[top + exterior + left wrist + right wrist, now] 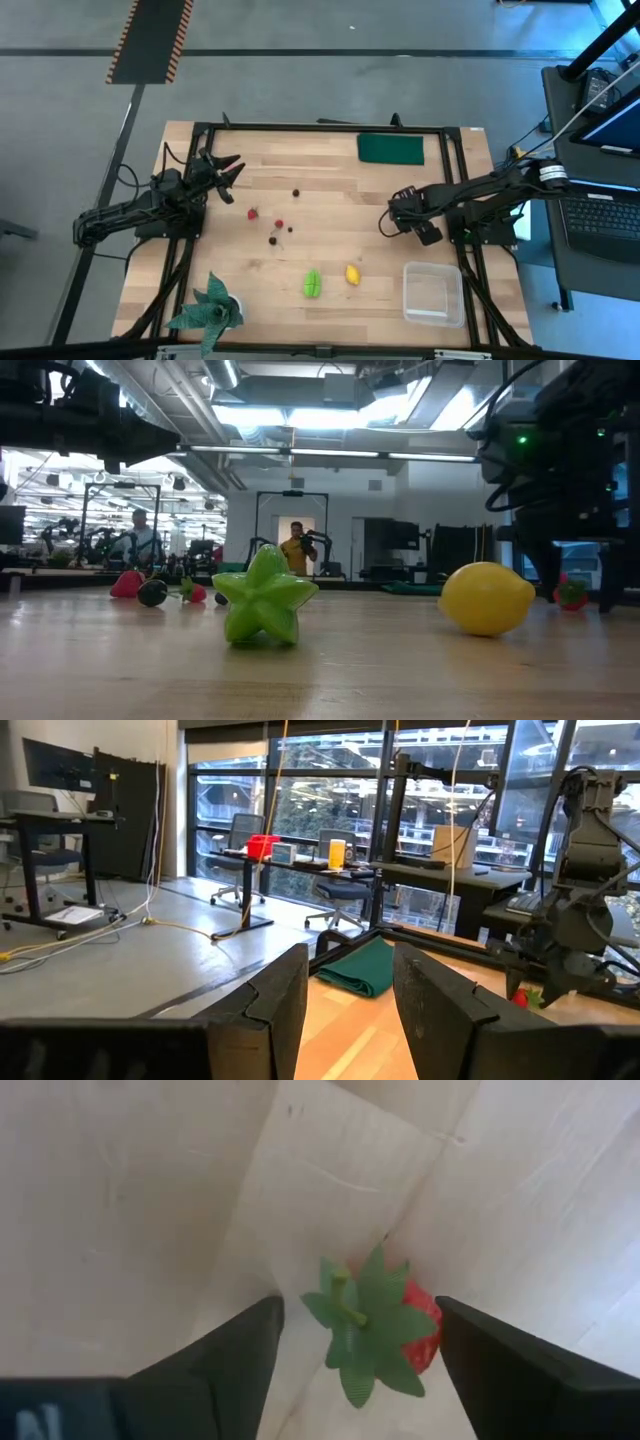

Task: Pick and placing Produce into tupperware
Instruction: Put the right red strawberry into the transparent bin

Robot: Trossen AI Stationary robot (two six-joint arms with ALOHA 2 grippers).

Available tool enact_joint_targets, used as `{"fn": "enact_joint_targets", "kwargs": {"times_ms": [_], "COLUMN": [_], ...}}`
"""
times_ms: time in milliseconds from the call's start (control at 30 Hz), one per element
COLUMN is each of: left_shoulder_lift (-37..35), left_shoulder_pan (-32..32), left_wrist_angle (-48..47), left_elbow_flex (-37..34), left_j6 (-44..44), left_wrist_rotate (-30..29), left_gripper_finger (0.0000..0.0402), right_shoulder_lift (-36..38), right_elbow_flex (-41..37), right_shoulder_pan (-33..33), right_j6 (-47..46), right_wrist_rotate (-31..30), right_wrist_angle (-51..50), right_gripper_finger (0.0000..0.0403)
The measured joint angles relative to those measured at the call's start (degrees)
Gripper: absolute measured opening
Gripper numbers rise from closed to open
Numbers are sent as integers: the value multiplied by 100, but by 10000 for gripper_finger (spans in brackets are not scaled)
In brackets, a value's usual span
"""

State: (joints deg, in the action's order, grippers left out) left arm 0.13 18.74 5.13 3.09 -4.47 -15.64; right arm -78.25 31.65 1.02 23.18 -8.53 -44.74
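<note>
2 dark arms (140, 212) (cabled)

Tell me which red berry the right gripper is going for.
The strawberry with the green leafy cap, lying between the right gripper's open fingers, well apart from the other red berries clustered at mid-table nearer the left arm.

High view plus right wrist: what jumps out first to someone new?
The right gripper points down at a red strawberry with a green leafy cap, which sits between its open fingers near the table's right-middle. In front of it lie a bright green star-shaped fruit and a yellow lemon, with the clear tupperware empty at the front right corner. The left gripper waits, raised, at the far left.
</note>
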Motion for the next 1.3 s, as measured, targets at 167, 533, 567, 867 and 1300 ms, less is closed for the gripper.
{"fn": "enact_joint_targets", "kwargs": {"times_ms": [167, 533, 567, 867, 1300], "left_shoulder_lift": [-1, 1, 0, 1, 1], "left_shoulder_pan": [-2, 0, -1, 0, -1], "left_wrist_angle": [0, 0, 0, 0, 1], "left_elbow_flex": [0, 0, 0, 0, 0], "left_j6": [0, 0, 0, 0, 0], "left_wrist_rotate": [-2, -2, -2, -2, 0], "left_gripper_finger": [140, 140, 140, 140, 140], "right_shoulder_lift": [84, 82, 82, 54, 67], "right_elbow_flex": [-12, -14, -14, 155, 1958], "right_shoulder_pan": [0, 2, 2, -6, -7], "right_j6": [-13, -21, -22, -76, -976], "right_wrist_rotate": [52, 71, 60, -179, -99], "right_wrist_angle": [25, 21, 21, 40, -1095], "right_gripper_finger": [220, 152, 149, 154, 154]}}
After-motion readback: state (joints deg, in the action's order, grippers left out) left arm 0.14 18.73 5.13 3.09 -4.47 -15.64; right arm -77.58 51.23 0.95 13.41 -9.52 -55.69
